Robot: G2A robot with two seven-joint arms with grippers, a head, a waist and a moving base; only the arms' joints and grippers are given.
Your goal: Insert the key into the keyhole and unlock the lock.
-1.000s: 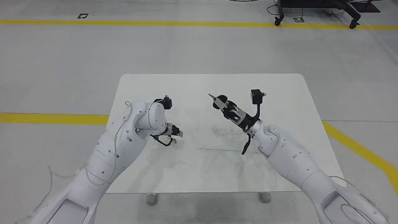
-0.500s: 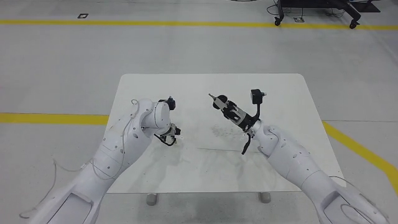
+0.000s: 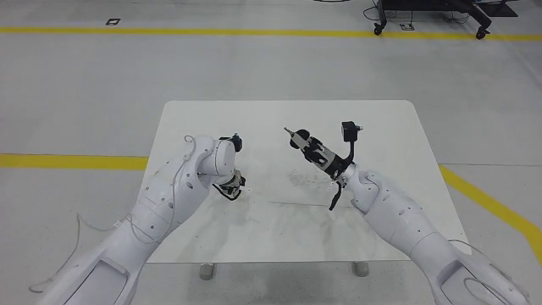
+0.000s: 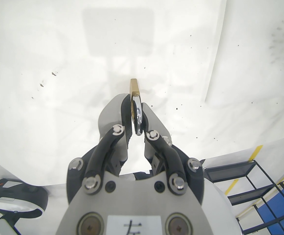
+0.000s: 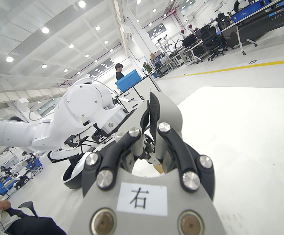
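Observation:
My left gripper (image 4: 135, 110) is shut on a padlock seen edge-on. Its brass body (image 4: 134, 88) sticks out past the fingertips, and its silver shackle (image 4: 137, 121) sits between the pads. In the top view this gripper (image 3: 230, 188) points down at the white table (image 3: 381, 127), left of centre. My right gripper (image 3: 296, 140) hovers over the table's middle, aimed toward the far left. Its fingers are shut (image 5: 150, 113) on a thin key, whose tip (image 5: 149, 91) pokes out beyond them. The two grippers are a short distance apart.
The left arm's white wrist (image 5: 83, 106) shows beyond the right gripper. The table top bears nothing else; its near edge (image 3: 279, 261) lies close to both arms. Grey floor with yellow lines (image 3: 254, 31) surrounds it.
My left wrist has turned, and its gripper has shut on the padlock, pointing downward. The right arm has stayed still.

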